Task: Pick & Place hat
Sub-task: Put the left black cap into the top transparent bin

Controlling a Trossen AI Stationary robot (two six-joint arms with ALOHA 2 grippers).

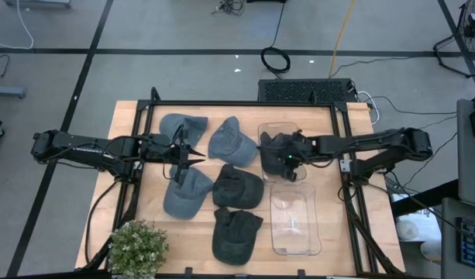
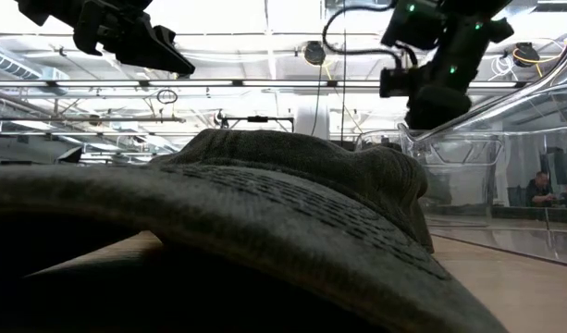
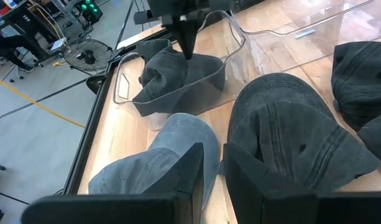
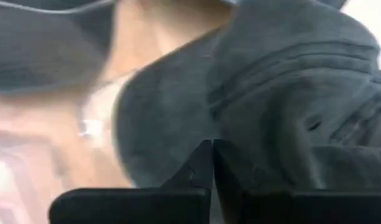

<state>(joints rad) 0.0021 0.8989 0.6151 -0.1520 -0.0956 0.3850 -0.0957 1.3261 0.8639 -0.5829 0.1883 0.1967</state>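
1. We see the right gripper (image 1: 287,160) low over the far bin (image 1: 262,132), right above the dark hat (image 1: 274,145) that lies crumpled inside it. In its wrist view the fingers sit nearly together with only a thin gap and no cloth between them, so we judge the hat is let go and resting in the bin on its own.
2. The left wrist view agrees: a dark finger pair points down onto the hat (image 3: 178,71), which slumps against the bin's clear wall (image 3: 230,37).
3. The left gripper (image 1: 187,155) hovers between 2 blue hats, one far (image 1: 181,125) and one near (image 1: 187,192). Its fingers (image 3: 190,171) stand narrowly apart and hold nothing; we take it to be waiting or lining up on a hat.
4. A lighter blue hat (image 1: 229,141) and 2 dark hats (image 1: 239,186) (image 1: 235,232) lie loose on the table (image 1: 144,201).
5. A second bin (image 1: 295,221) nearer us seems to hold no hat.
6. A plant (image 1: 136,246) sits at the near left corner.
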